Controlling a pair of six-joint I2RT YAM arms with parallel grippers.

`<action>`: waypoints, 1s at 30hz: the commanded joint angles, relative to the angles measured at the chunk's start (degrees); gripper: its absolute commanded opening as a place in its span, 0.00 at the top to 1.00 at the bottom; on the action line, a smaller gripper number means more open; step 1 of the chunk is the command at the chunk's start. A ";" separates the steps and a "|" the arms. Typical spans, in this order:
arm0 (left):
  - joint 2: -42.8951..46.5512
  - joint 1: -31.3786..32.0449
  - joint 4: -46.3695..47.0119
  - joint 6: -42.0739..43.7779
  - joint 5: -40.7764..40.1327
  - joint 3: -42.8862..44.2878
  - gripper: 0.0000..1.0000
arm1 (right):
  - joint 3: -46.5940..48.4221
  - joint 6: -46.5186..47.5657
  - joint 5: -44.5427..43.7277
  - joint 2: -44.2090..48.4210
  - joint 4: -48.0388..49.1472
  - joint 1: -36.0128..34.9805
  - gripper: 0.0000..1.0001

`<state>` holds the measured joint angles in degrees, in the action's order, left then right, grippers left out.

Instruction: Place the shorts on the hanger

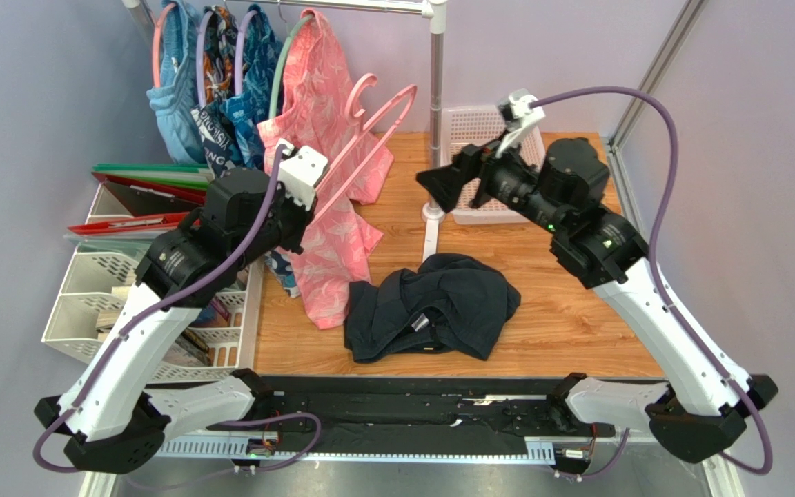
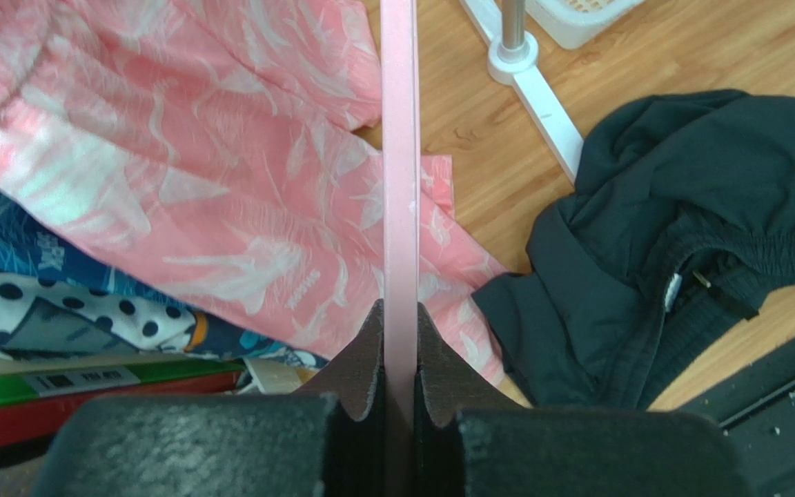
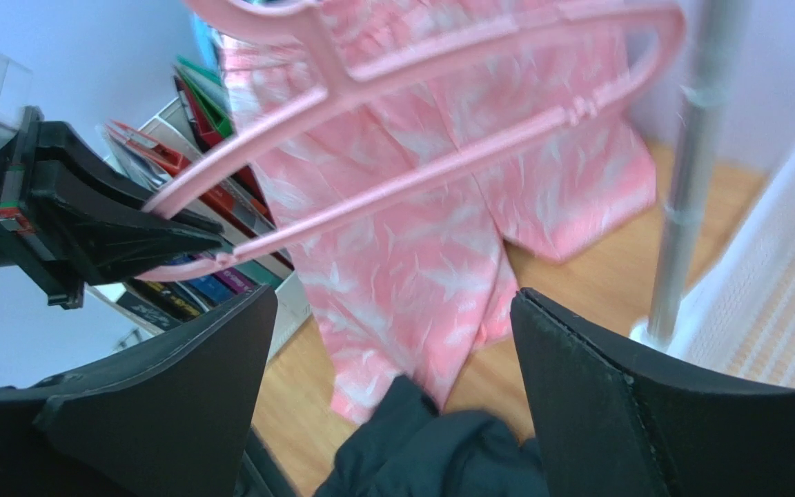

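Note:
The black shorts [image 1: 433, 305] lie crumpled on the wooden table, near the front middle. They also show in the left wrist view [image 2: 671, 238] and the right wrist view [image 3: 433, 456]. My left gripper [image 1: 308, 202] is shut on a bar of the pink hanger [image 1: 376, 129] and holds it in the air in front of the hanging clothes. The bar runs straight up between the jaws [image 2: 400, 321] in the left wrist view [image 2: 400, 155]. My right gripper [image 1: 435, 186] is open and empty [image 3: 391, 342], above the table, facing the hanger [image 3: 422, 72], right of it.
A clothes rack pole [image 1: 436, 72] stands at the back, with blue patterned garments [image 1: 215, 83] and a pink leaf-print garment [image 1: 319, 155] hanging from it. A white basket [image 1: 474, 135] sits back right. White file trays [image 1: 101, 300] and folders [image 1: 142, 197] stand at the left.

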<state>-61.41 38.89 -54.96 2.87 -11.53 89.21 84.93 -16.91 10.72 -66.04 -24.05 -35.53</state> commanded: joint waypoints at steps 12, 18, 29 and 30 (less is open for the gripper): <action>3.49 0.13 -2.43 0.64 2.92 -1.84 1.00 | 12.54 23.24 -41.02 -18.41 22.37 -24.85 0.13; 3.40 0.30 -2.61 0.47 4.14 -2.02 1.00 | 15.97 24.73 -45.70 -24.57 27.39 -24.77 0.19; 6.56 0.57 -3.84 1.87 9.84 -3.08 0.71 | 16.42 21.92 -40.19 -24.14 25.38 -22.48 1.00; 6.82 0.48 -4.10 2.83 10.73 -2.64 0.63 | 15.19 21.31 -38.77 -22.39 24.94 -21.87 1.00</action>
<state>-57.41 39.05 -58.04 3.29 -5.87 85.95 99.48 8.36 -31.57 -92.92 -2.79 -59.64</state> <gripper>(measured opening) 0.237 0.053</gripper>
